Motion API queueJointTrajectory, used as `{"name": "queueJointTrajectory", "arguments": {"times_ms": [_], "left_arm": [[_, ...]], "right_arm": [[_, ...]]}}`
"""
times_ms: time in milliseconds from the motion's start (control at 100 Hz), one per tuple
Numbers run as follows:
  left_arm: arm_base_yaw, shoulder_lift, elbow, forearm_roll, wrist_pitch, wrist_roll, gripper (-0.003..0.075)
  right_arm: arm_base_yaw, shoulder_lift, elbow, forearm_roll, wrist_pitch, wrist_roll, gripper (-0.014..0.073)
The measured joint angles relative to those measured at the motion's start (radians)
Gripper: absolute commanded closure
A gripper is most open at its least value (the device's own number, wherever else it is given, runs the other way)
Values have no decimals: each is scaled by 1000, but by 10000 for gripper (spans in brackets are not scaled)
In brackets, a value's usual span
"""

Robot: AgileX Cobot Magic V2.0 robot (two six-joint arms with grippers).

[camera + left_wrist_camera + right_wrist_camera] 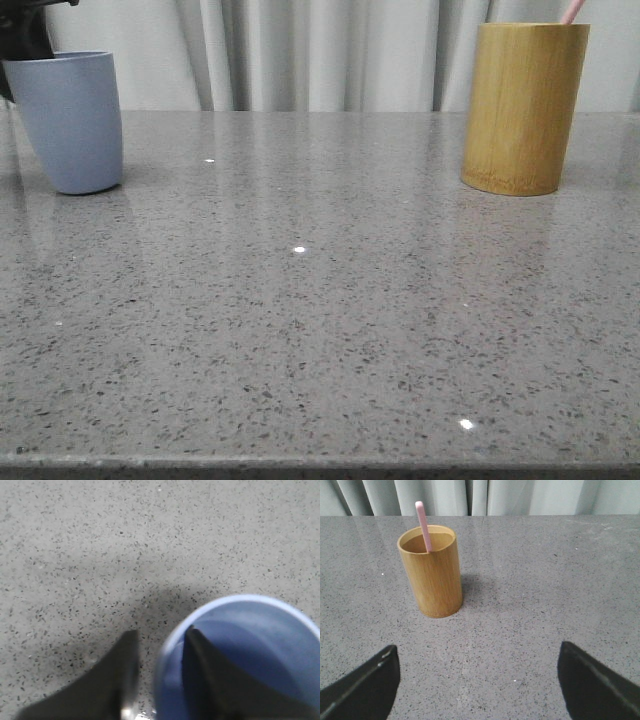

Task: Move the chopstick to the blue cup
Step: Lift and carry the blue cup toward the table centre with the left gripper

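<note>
Grey speckled stone surface (320, 330) fills the front view, with pale curtains (330, 50) behind it. At the far left stands the matte pale grey-blue plastic cup (68, 120), upright and tapering to a rounded base; a dark piece of the left arm shows just above and behind its rim. At the far right stands a taller yellow-brown bamboo cylinder (524, 105), also upright, well apart from the blue cup. A thin pale pink chopstick (572, 11) pokes out of the cylinder's top and leans toward the right.

From the left wrist view, the left gripper (160, 675) straddles the rim of the blue cup (250, 650): one dark finger (207, 680) sits inside the cup and the other lies outside it over the surface (125, 540). The fingers stand narrow about the wall, though the blur makes it hard to say if they actually press on it.

From the right wrist view, the right gripper (479, 680) has its black fingers (365, 685) spread wide and holds nothing. Beyond them the bamboo cylinder (431, 572) stands on the surface (530, 595), with the pink chopstick (423, 526) resting inside against its rim, its tip rising above the opening.
</note>
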Motion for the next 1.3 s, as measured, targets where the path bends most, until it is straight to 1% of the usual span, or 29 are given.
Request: {"name": "queueJointTrajectory", "arguments": {"times_ms": [190, 350, 520, 660, 850, 1020, 1170, 1300], "left_arm": [[-22, 0, -5, -5, 4, 0, 739], [-91, 0, -48, -4, 39, 0, 739], [-182, 0, -144, 6, 107, 0, 739], [-260, 13, -228, 56, 175, 0, 739], [-341, 105, -350, 95, 282, 0, 739], [-385, 206, -450, 111, 353, 0, 739], [-406, 254, -500, 125, 359, 0, 739], [-412, 280, -512, 128, 373, 0, 739]], "right_arm": [[0, 0, 0, 0, 0, 0, -41], [0, 0, 0, 0, 0, 0, -41], [0, 0, 0, 0, -1, 0, -41], [0, 0, 0, 0, -1, 0, -41], [0, 0, 0, 0, -1, 0, -41], [0, 0, 0, 0, -1, 0, -41], [0, 0, 0, 0, -1, 0, -41], [0, 0, 0, 0, -1, 0, -41]]}}
